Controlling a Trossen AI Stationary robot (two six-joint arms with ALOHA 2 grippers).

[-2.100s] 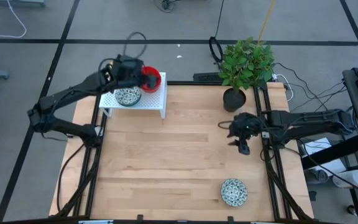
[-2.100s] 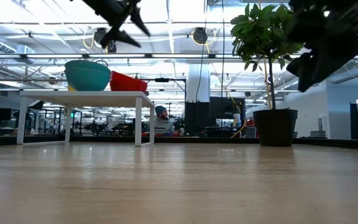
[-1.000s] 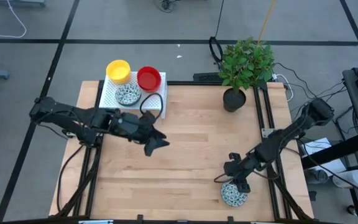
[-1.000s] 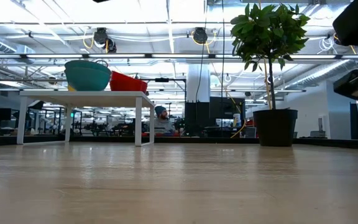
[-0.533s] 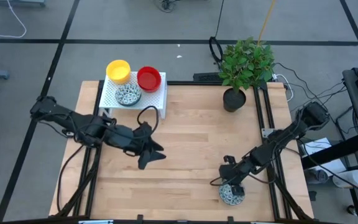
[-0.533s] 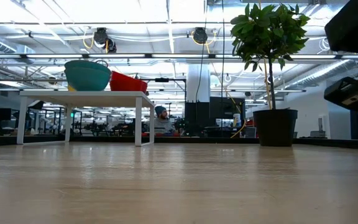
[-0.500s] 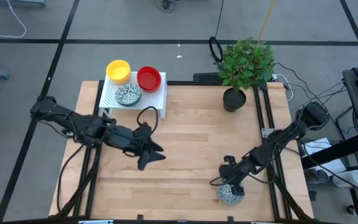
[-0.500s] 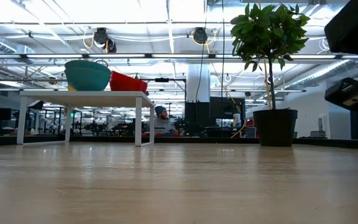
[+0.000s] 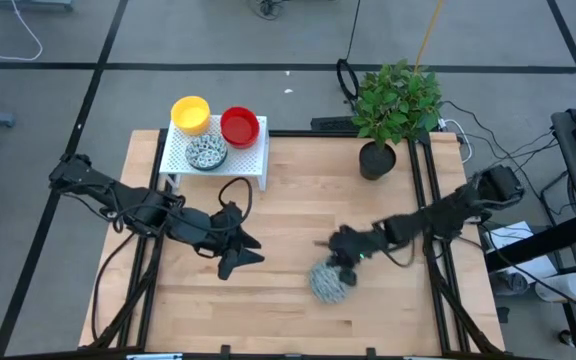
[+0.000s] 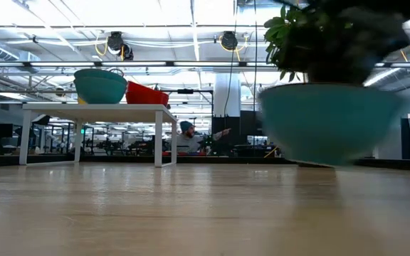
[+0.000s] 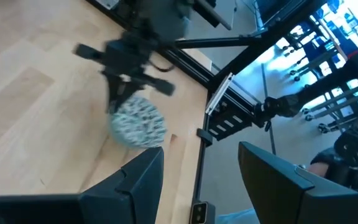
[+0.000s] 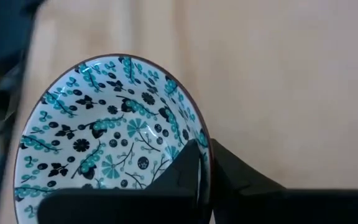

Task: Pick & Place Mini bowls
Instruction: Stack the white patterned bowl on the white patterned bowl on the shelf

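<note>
A mini bowl (image 9: pixel 328 283), white with a blue-green pattern inside (image 12: pixel 104 137) and teal outside (image 10: pixel 329 121), hangs over the table's middle, near the front, with my right gripper (image 9: pixel 340 268) shut on it. Left of it, my left gripper (image 9: pixel 238 257) hovers open with nothing between its fingers (image 11: pixel 138 180). In the left wrist view the bowl (image 11: pixel 137 122) hangs under the right gripper (image 11: pixel 126 93). On a white rack (image 9: pixel 248 162) at the far left sit a yellow bowl (image 9: pixel 190 113), a red bowl (image 9: pixel 239 125) and a patterned bowl (image 9: pixel 205 151). My right gripper pinches the bowl's rim (image 12: pixel 205 146) with one finger inside (image 12: pixel 188 171) and one outside (image 12: pixel 241 177) the wall. The fingers come at it from above. The bowl hangs below them, its opening up, clear of the table (image 10: pixel 191 213).
A potted plant (image 9: pixel 393 105) in a black pot stands at the far right of the table. Bare wood (image 9: pixel 298 200) lies between the rack and the plant. In the room behind, a person (image 10: pixel 187 139) shows in the low view.
My right gripper has shut on the patterned bowl near the table's right front, lifted it clear and carried it toward the table's left, to the middle. My left gripper has moved a long way toward the near edge, still open.
</note>
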